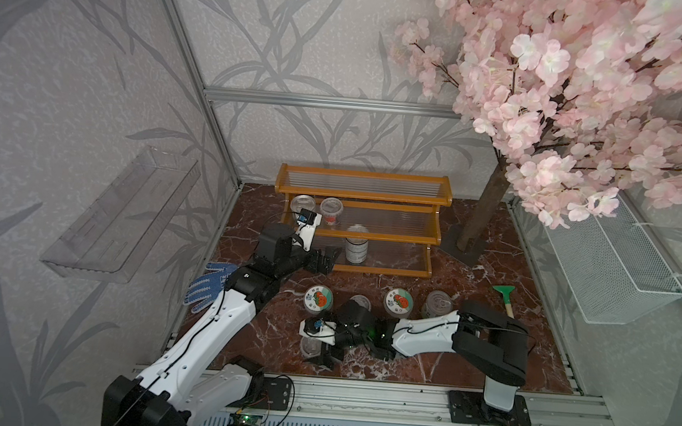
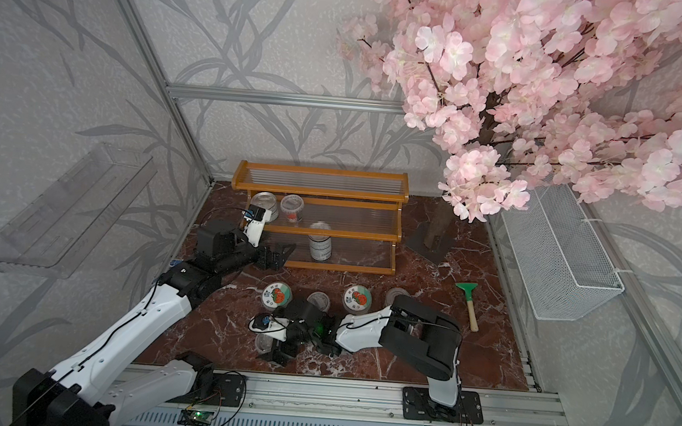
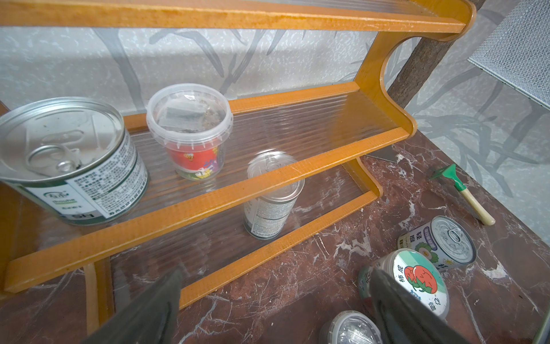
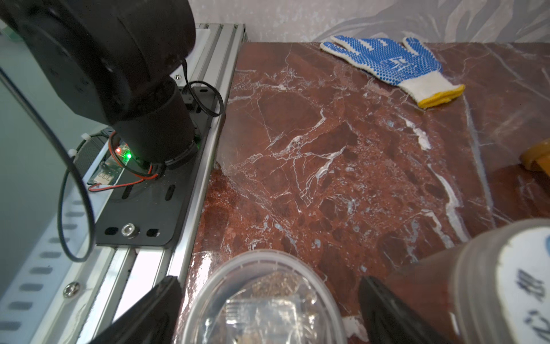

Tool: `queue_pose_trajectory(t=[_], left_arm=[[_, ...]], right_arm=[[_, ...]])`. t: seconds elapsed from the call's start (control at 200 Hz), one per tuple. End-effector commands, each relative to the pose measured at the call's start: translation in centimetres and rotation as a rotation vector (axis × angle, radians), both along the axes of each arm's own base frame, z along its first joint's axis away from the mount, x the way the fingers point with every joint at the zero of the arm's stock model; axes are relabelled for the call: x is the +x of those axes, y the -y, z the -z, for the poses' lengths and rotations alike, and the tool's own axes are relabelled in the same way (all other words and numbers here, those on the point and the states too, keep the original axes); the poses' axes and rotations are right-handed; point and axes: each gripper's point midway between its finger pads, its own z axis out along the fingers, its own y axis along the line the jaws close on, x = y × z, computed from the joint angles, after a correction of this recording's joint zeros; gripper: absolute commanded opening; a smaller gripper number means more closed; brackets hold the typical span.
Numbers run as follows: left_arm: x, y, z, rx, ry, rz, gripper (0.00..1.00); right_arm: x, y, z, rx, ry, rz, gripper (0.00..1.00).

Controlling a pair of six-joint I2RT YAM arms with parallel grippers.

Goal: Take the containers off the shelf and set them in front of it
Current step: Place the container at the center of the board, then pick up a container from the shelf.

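The left gripper [image 1: 327, 258] hovers at the bottom tier of the stepped orange-wood shelf [image 1: 384, 270], jaws spread and empty. The upright silver labelled tin [image 1: 356, 246] stands there at its two o'clock, long axis vertical, nearer this arm. The right gripper [image 4: 269, 280] stands open around a clear lidded plastic cup [image 4: 259, 297] on the red marble tabletop [image 4: 327, 149].

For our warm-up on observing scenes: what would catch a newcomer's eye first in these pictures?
The pink blossom tree dominates the upper right of both top views. Beside its trunk, the orange shelf stands at the back of the red marble table, with a tin and a cup on its middle tier and another tin on the bottom one.
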Motion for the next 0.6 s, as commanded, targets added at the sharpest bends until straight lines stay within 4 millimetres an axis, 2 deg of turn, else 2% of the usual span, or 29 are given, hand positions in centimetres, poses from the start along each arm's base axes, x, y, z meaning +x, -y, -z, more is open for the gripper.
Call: queue_pose_trajectory(t=[0.0,0.055,0.075,0.12,0.2,0.25,0.38,0.495,0.595], left_arm=[[0.1,-1.2,-1.1,0.042,0.017,-0.044,1.0],[-0.1,-1.8,-0.9,0.062,0.009,-0.07,1.0],[-0.2,-2.0,-0.8,0.069,0.007,-0.079,1.0],[-0.3,-2.5,-0.7,0.084,0.007,-0.102,1.0],[-0.5,-3.3,-0.2,0.104,0.018,-0.134,1.0],[-0.4,-4.0,0.1,0.111,0.033,-0.172,1.0],[0.4,-5.1,-0.6,0.093,0.103,-0.258,1.0],[1.7,-4.4,-1.6,0.034,0.155,-0.258,1.0],[2.8,-3.3,-1.9,-0.005,0.171,-0.225,1.0]], right_arm=[[0.0,0.8,-3.5,0.057,0.018,0.025,1.0],[0.1,1.5,-4.1,0.054,0.016,0.045,0.99],[0.2,1.9,-5.3,0.071,0.02,0.051,0.99],[0.4,2.6,-6.2,0.074,0.016,0.068,0.99],[0.9,4.0,-7.0,0.063,0.014,0.112,0.99],[1.6,5.0,-7.5,0.061,0.013,0.158,0.99],[4.0,7.9,-10.1,0.098,0.006,0.297,0.99],[5.8,11.0,-12.5,0.142,0.0,0.407,0.99],[7.0,13.8,-13.8,0.149,0.004,0.473,0.99]])
